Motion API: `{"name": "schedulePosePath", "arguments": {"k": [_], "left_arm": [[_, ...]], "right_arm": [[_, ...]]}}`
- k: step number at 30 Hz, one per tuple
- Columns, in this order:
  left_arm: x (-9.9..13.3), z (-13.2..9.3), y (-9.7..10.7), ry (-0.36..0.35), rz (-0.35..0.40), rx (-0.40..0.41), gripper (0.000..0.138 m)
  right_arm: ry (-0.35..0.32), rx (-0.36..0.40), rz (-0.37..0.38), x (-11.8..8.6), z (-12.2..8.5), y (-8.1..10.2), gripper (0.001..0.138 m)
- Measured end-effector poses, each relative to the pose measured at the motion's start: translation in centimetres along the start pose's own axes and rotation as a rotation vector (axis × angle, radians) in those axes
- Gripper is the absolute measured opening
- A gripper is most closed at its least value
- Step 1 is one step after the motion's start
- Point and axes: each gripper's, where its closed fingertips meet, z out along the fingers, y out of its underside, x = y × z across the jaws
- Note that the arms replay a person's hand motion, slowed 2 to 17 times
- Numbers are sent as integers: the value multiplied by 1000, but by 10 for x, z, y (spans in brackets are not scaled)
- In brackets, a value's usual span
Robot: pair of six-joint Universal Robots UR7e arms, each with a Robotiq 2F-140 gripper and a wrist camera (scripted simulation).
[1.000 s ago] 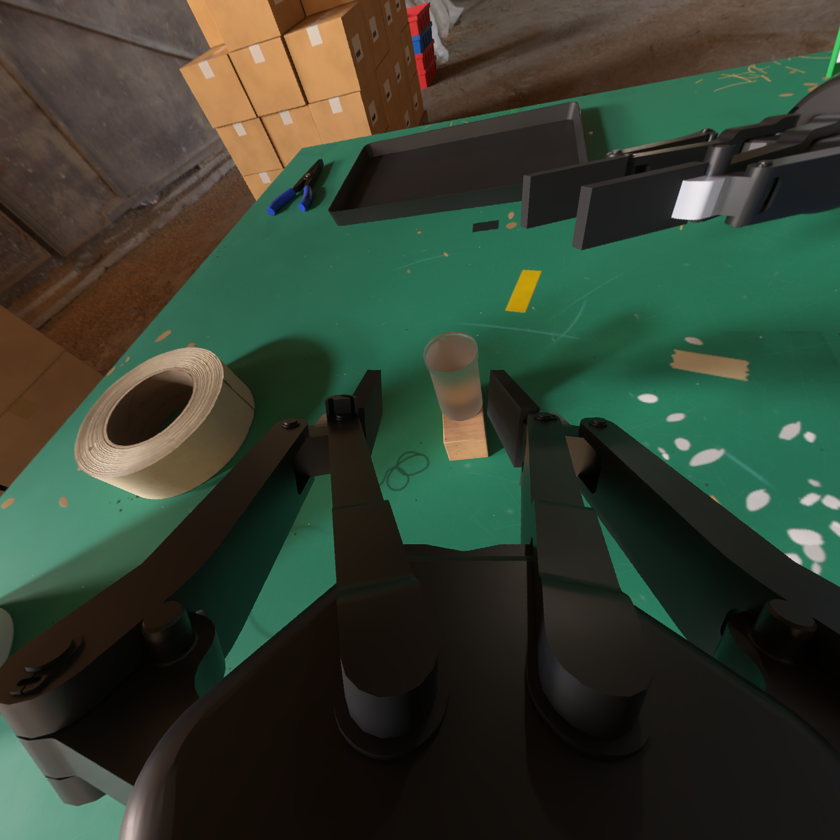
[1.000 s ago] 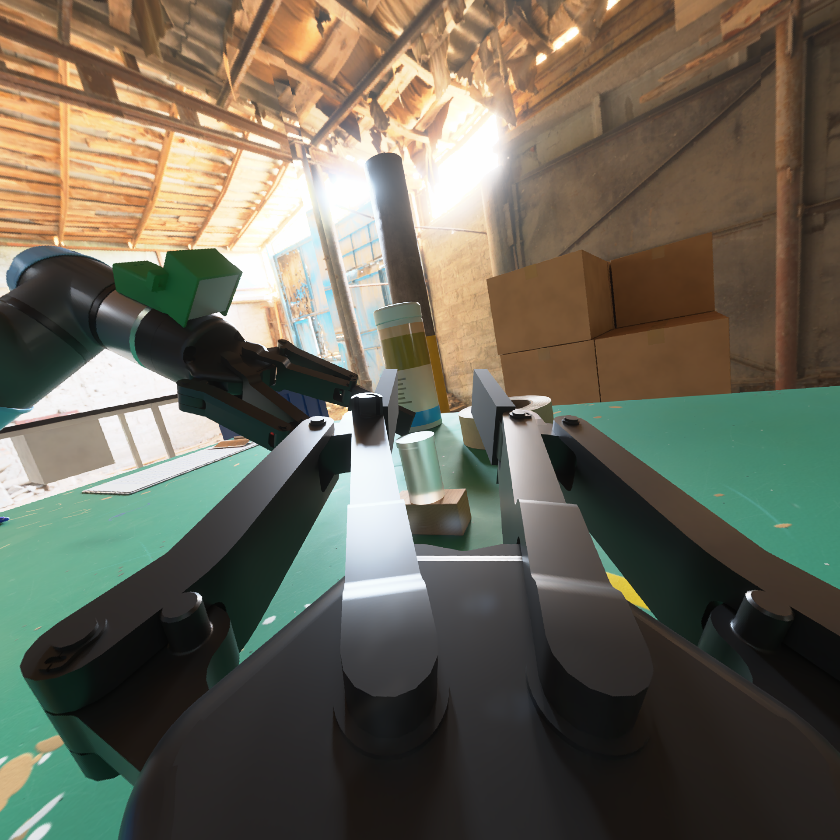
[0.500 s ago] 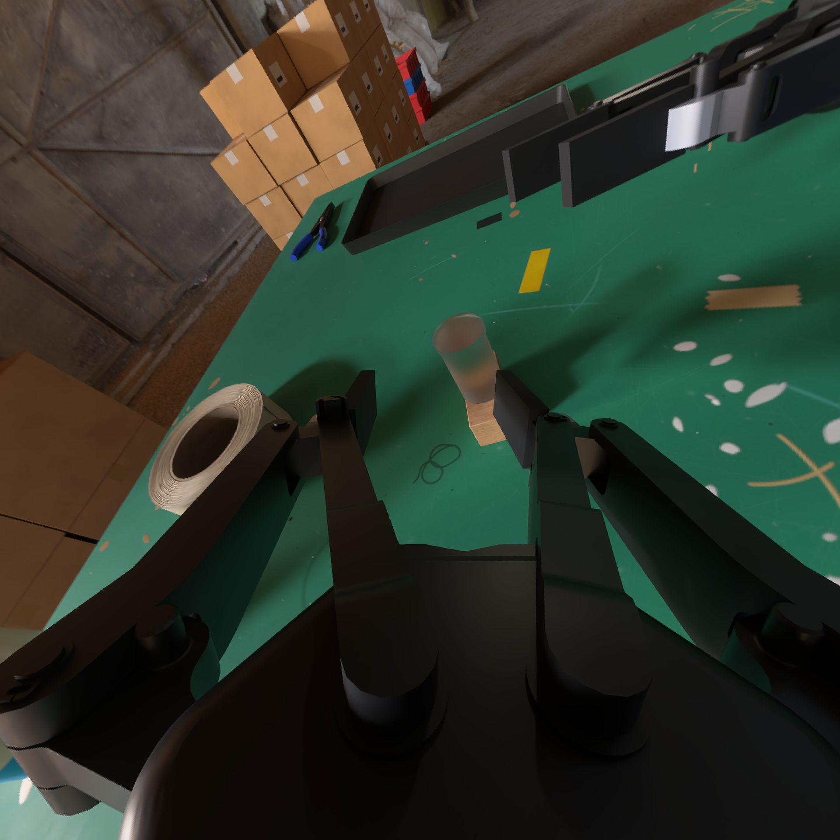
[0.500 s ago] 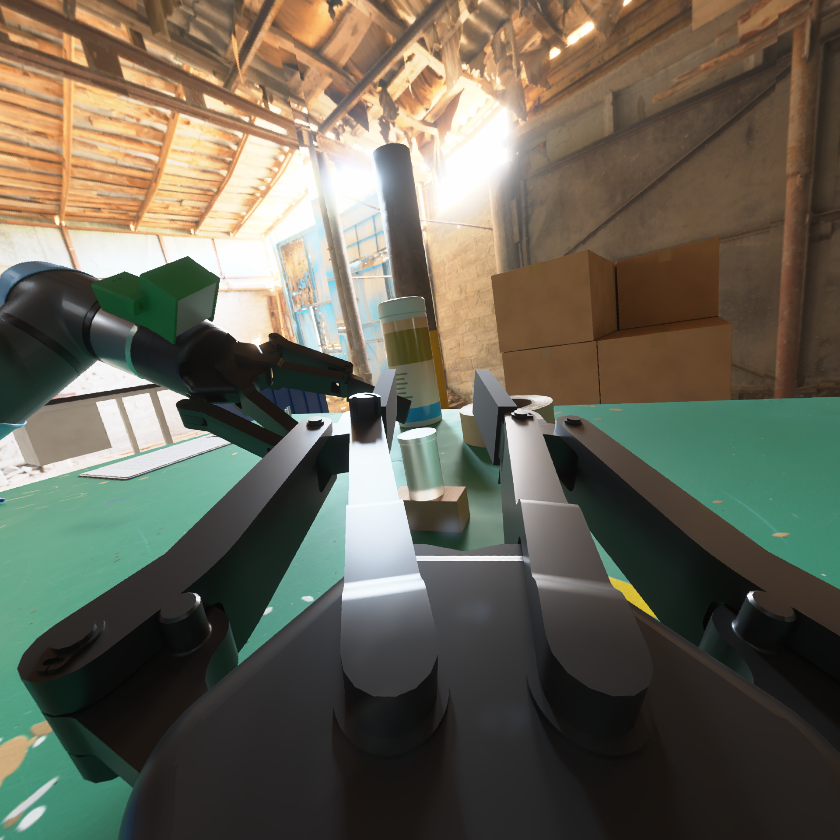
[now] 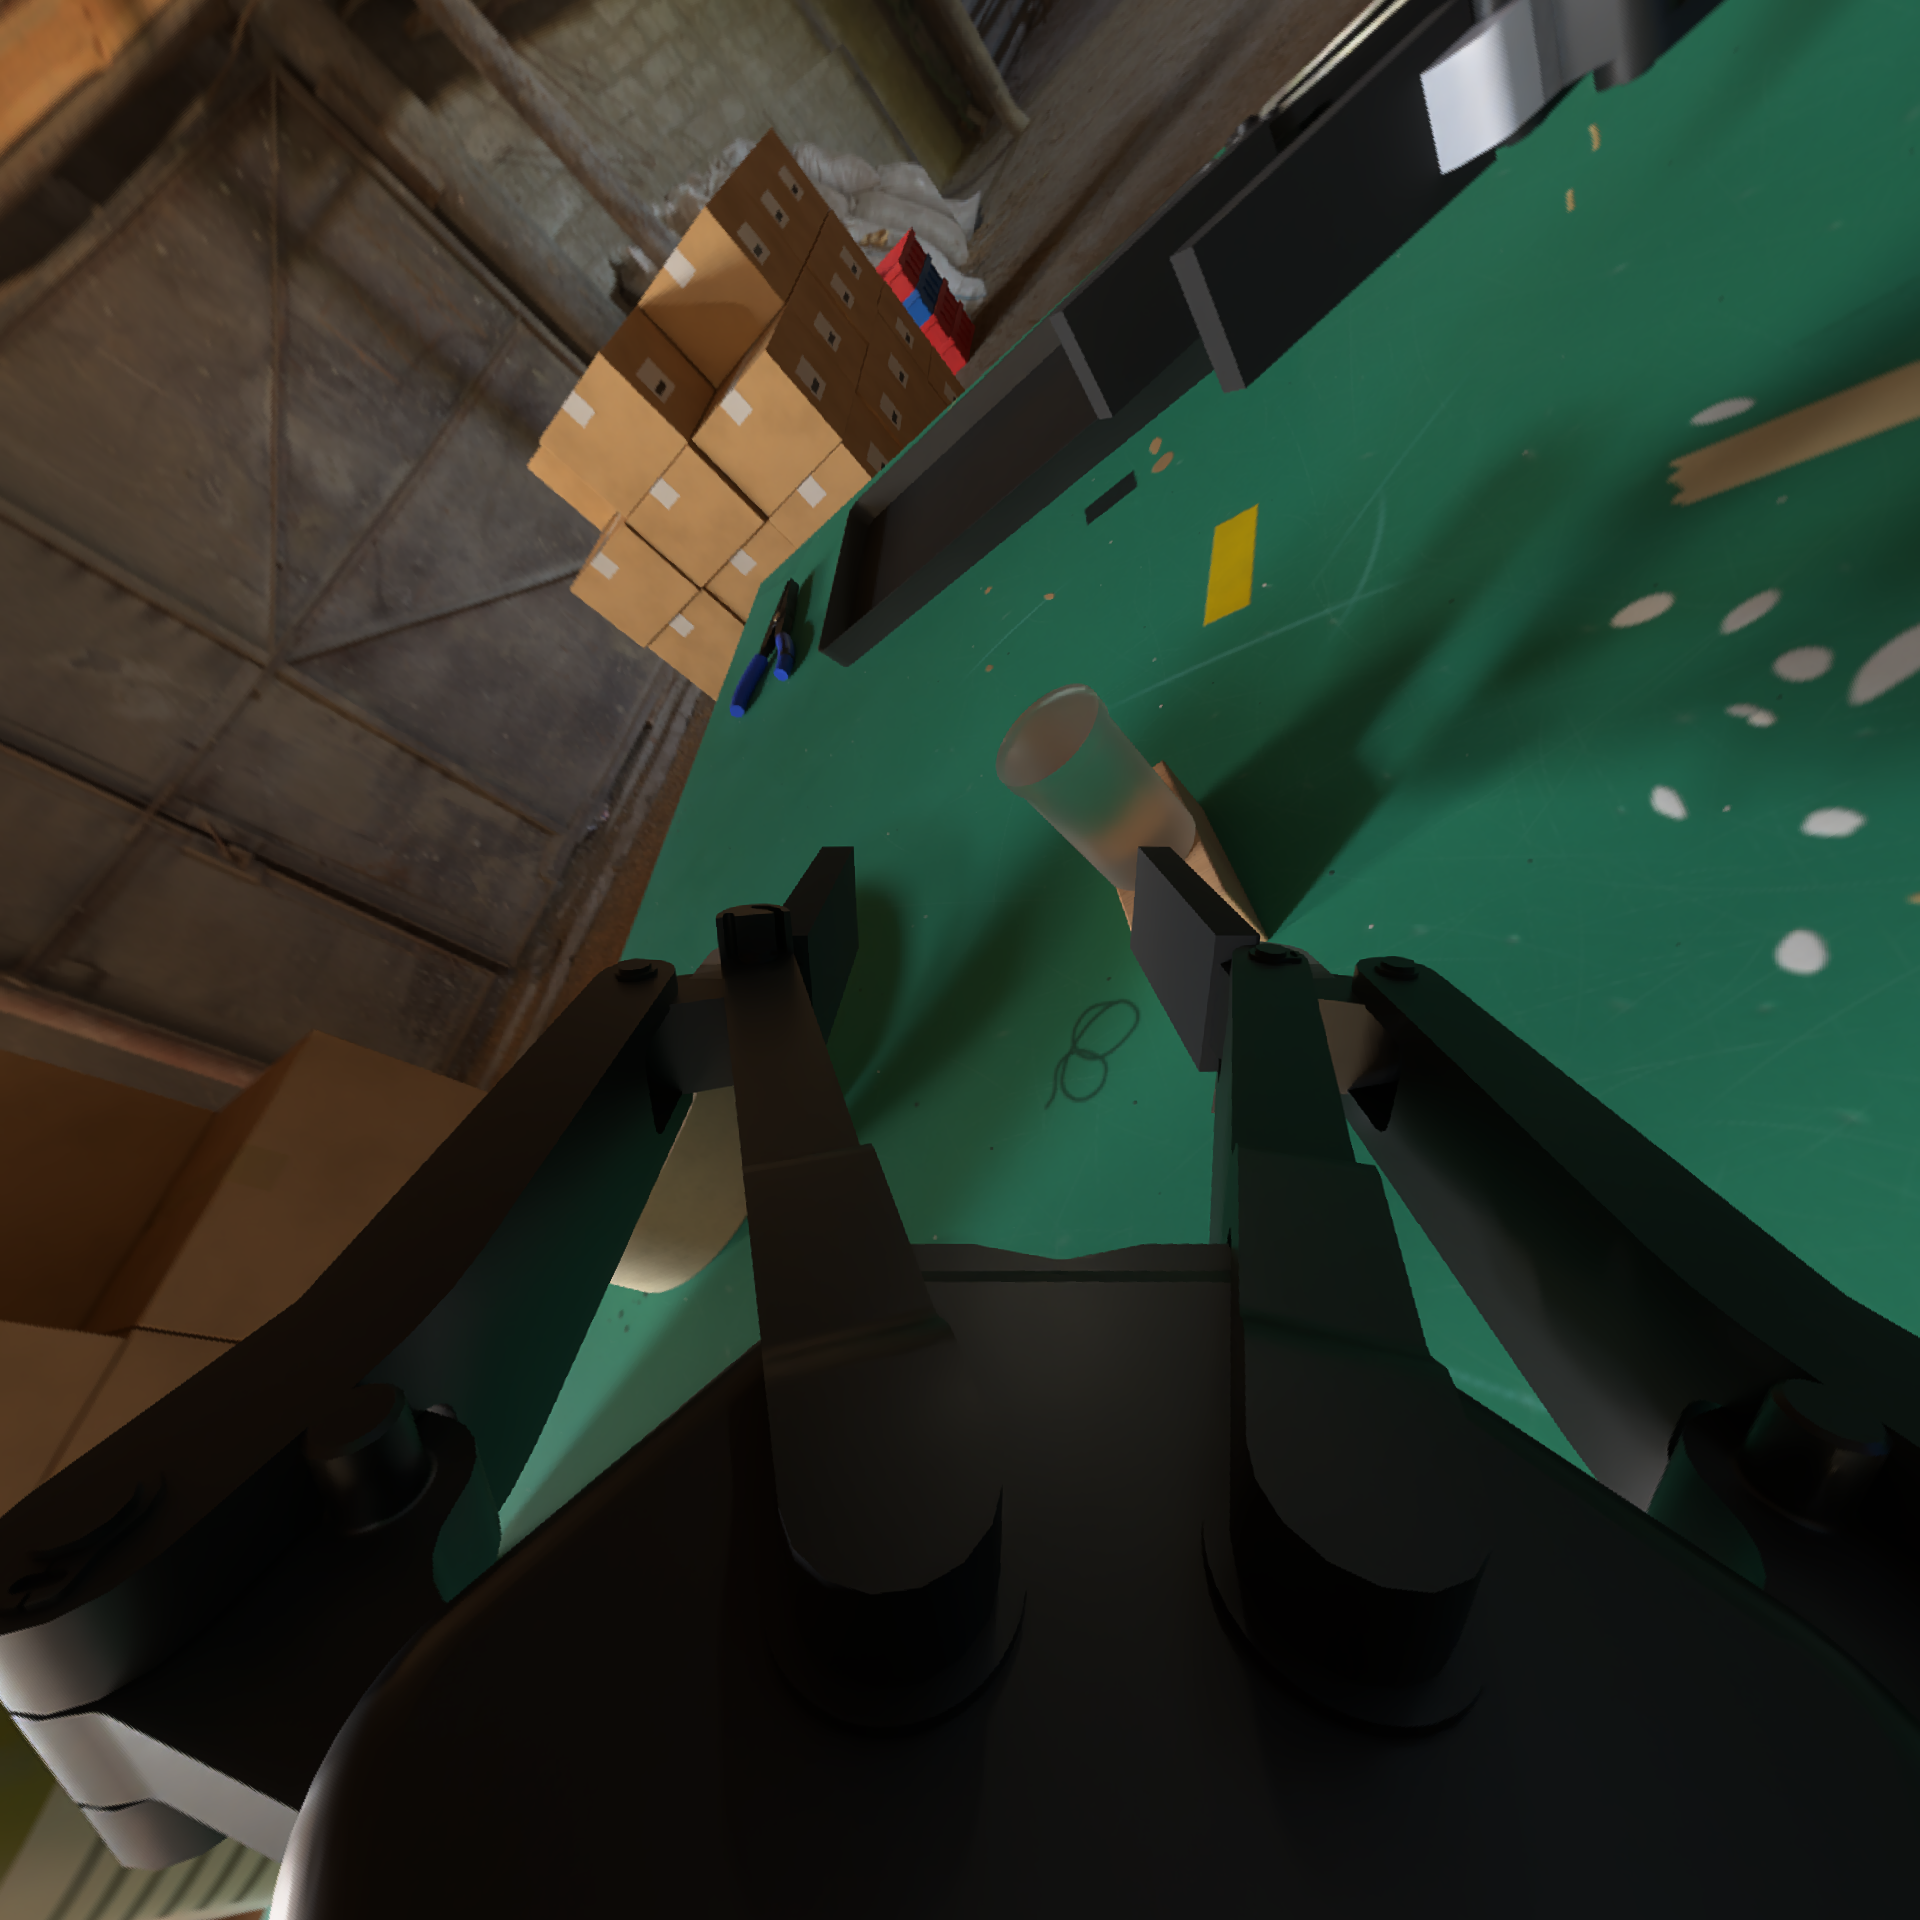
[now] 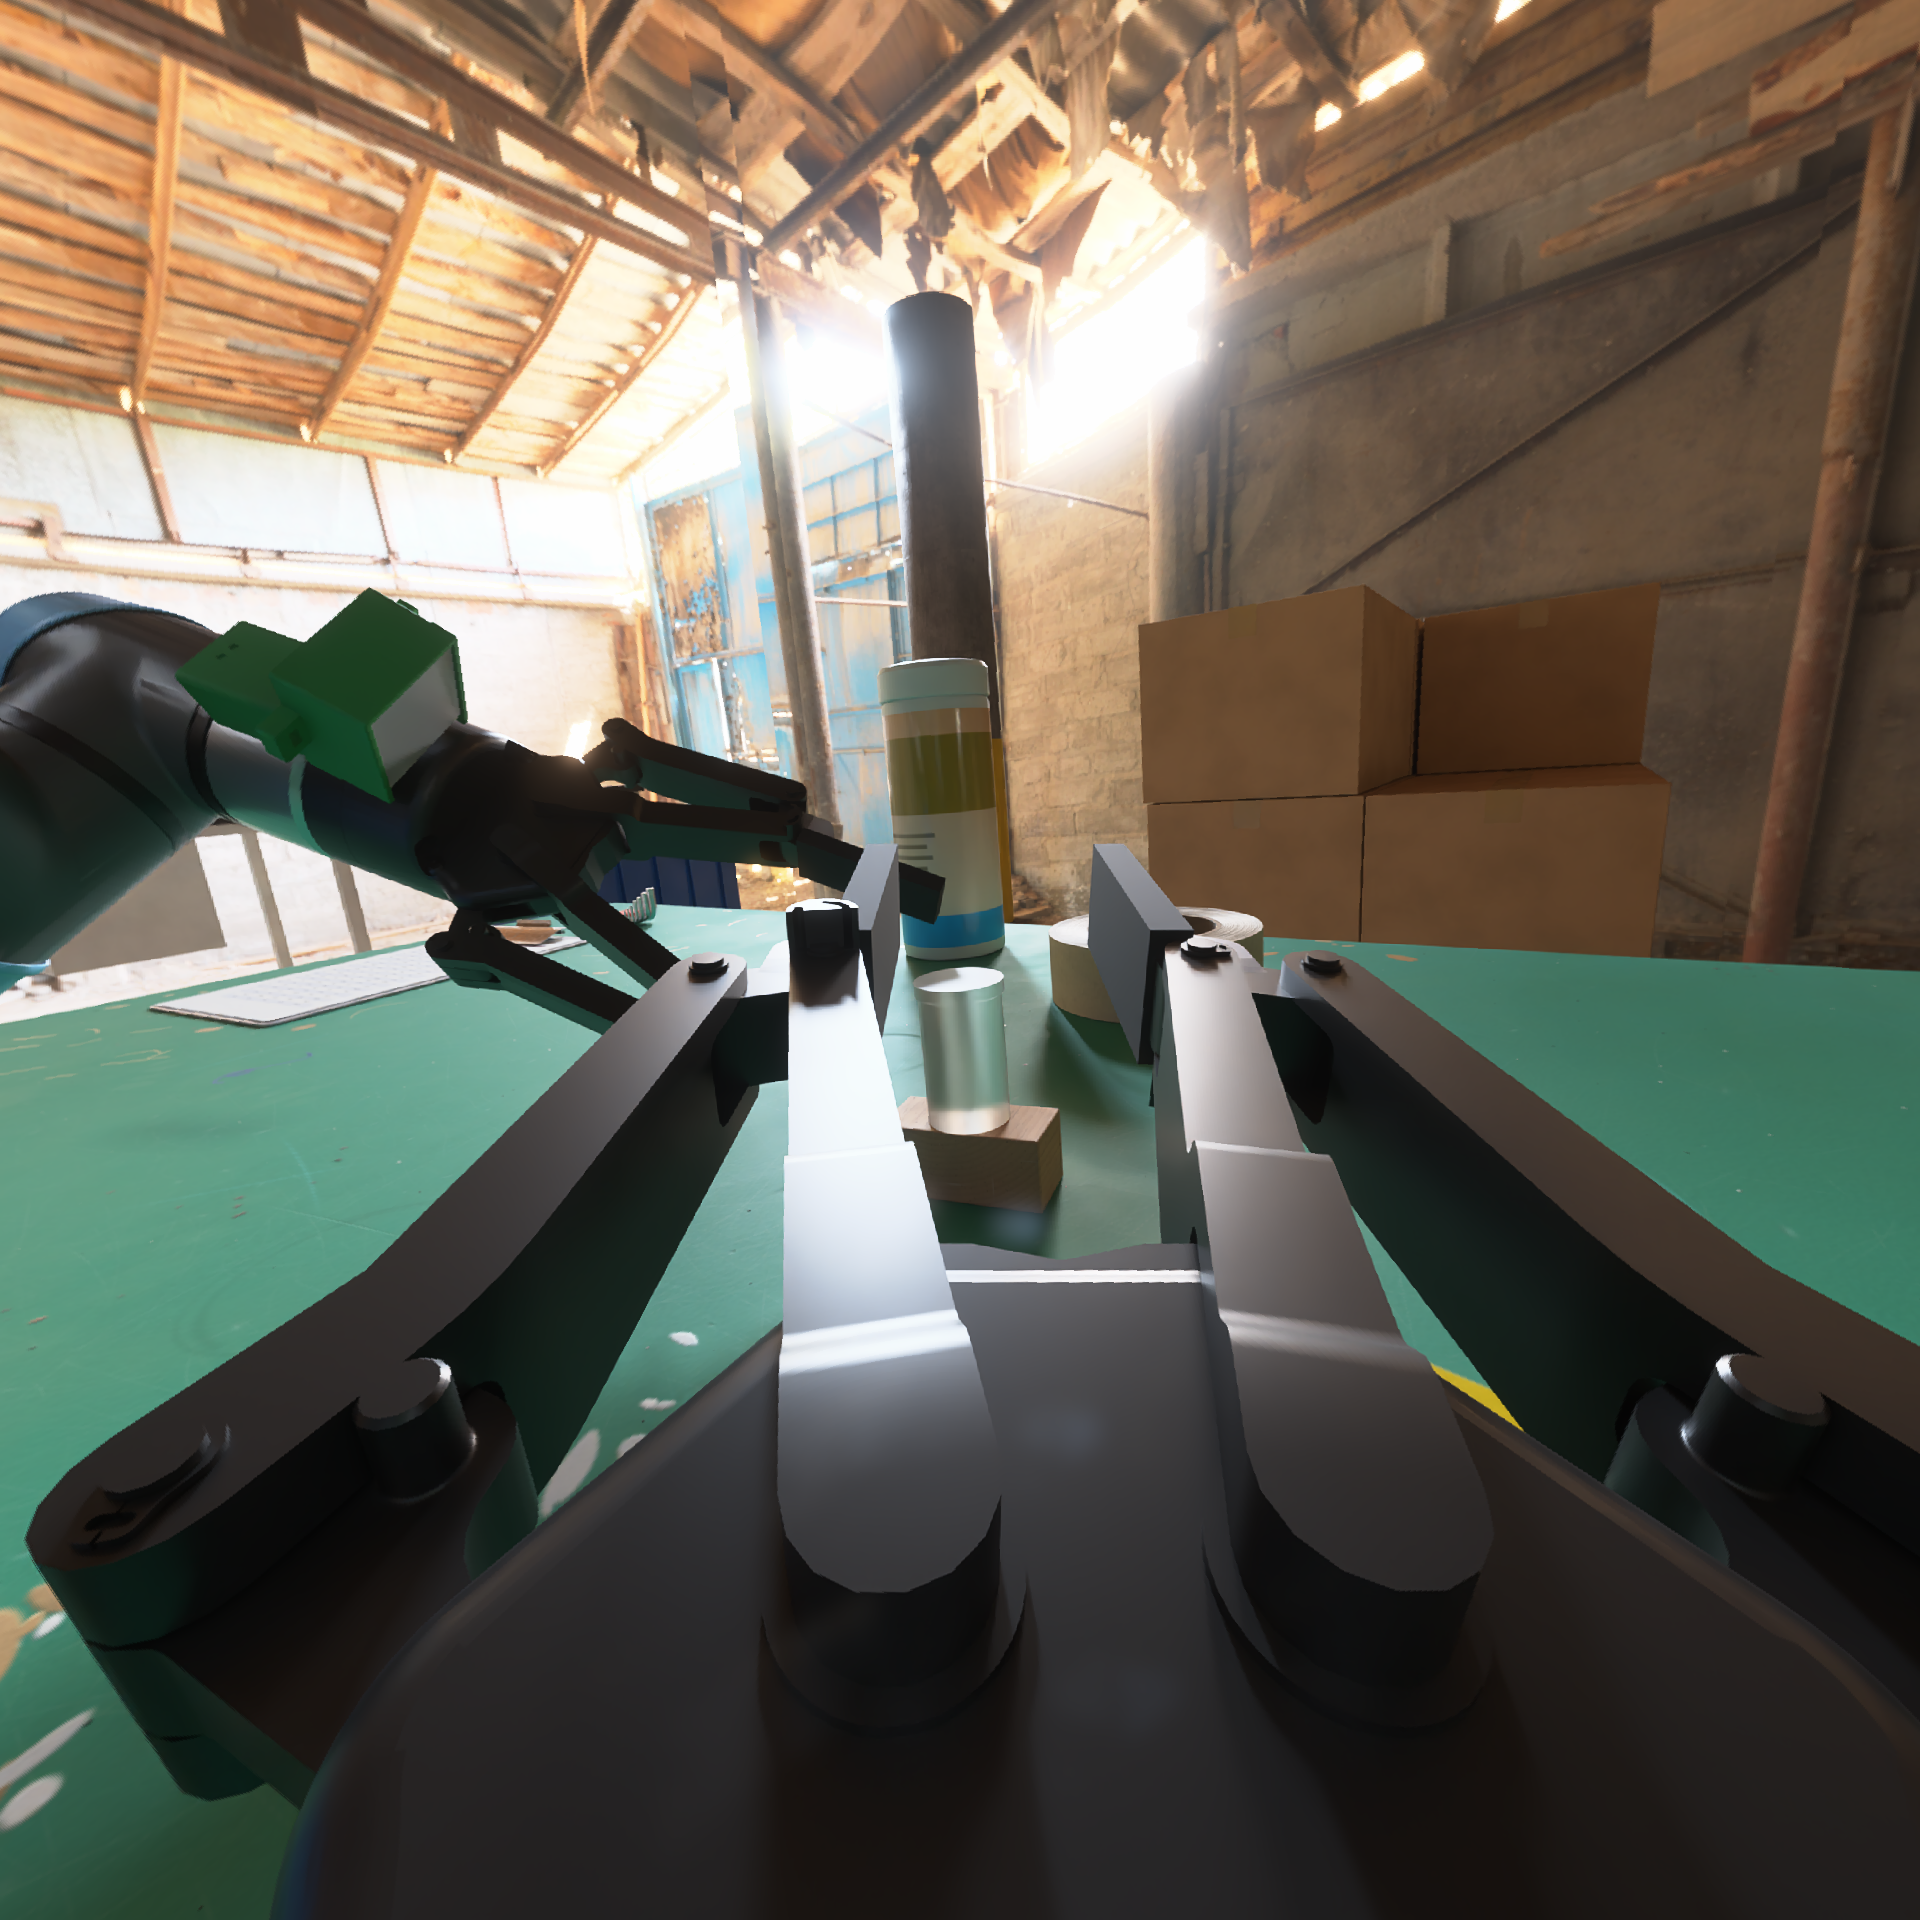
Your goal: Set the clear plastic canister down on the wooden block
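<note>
So the clear plastic cylinder canister [image 6: 962, 1049] is standing upright on the small light wooden block [image 6: 992, 1153] on the green table [image 6: 260, 1164]. Left gripper [image 5: 992, 920] and right gripper [image 6: 997, 914] both have fingers spread, holding nothing.

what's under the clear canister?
The wooden block: the canister stands upright on its top, touching it. The block sits on the green table. The block's underside is hidden.
</note>
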Motion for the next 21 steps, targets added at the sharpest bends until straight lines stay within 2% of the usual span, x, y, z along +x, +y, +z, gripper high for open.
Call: {"name": "schedulePosePath", "arguments": {"k": [12, 21], "left_arm": [[-4, 4, -3, -59, 236, 81, 71], [-2, 10, -7, -73, 369, 157, 71]], "right_arm": [[27, -49, -130, -2, 2, 5, 53], [56, -114, -269, -3, 5, 12, 56]]}}
